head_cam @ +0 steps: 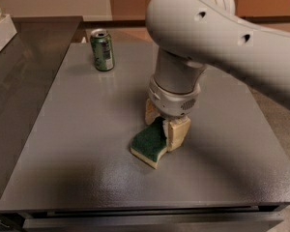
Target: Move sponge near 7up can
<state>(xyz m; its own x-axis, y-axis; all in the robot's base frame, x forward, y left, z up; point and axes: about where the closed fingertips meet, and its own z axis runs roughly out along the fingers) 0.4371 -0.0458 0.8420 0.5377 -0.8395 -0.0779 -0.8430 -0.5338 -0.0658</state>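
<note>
The sponge, dark green on top with a pale yellow foam layer, lies on the grey table near the middle. My gripper points down from the big white arm, and its two cream fingers grip the sponge's far right end. One finger sits at the sponge's right edge, the other is behind it. The 7up can stands upright at the table's far left, well apart from the sponge and gripper.
A darker counter adjoins the table on the left, with a white box at its far left. The table's front edge runs well below the sponge. The white arm spans the upper right.
</note>
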